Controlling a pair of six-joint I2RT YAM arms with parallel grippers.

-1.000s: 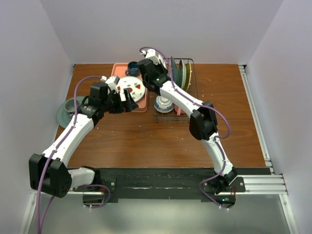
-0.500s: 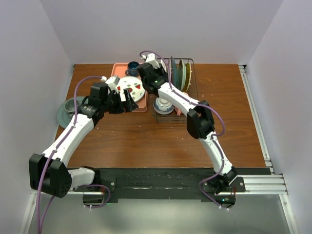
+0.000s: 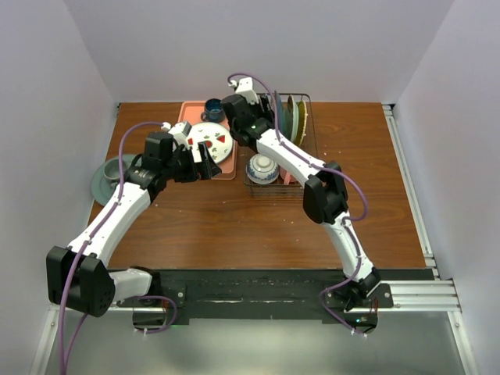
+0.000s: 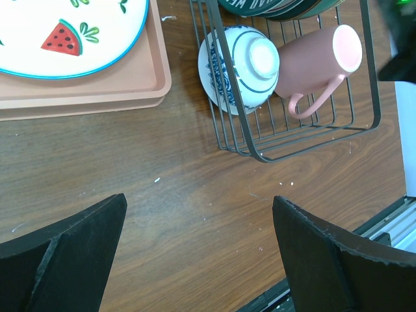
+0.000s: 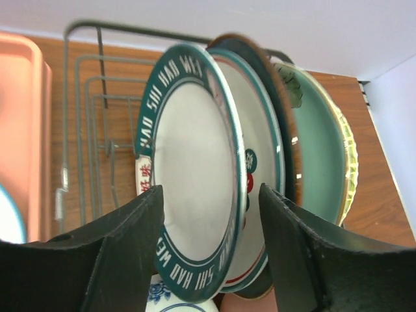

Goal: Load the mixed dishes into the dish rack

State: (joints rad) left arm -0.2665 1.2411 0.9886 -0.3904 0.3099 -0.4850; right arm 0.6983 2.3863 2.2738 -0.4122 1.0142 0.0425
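Note:
The dish rack (image 3: 301, 160) stands at the back centre and holds several upright plates (image 3: 291, 119). A blue-and-white bowl (image 4: 239, 68) and a pink mug (image 4: 318, 62) lie at its front end. My right gripper (image 5: 209, 195) is open, its fingers either side of the green-rimmed white plate (image 5: 195, 149) standing in the rack (image 5: 97, 84), apart from its rim. A red-marked white plate (image 5: 257, 162) and a teal plate (image 5: 322, 156) stand behind it. My left gripper (image 4: 198, 247) hangs open and empty over bare wood. A watermelon plate (image 3: 211, 142) lies on the pink tray (image 3: 187, 109).
A dark blue cup (image 3: 213, 109) sits at the back of the tray. A teal-grey plate with a bowl on it (image 3: 109, 176) rests at the table's left edge. The left gripper (image 3: 205, 166) hovers by the tray's front edge.
My right gripper has opened off the green-rimmed plate, which stays upright in the rack. The left arm has not moved.

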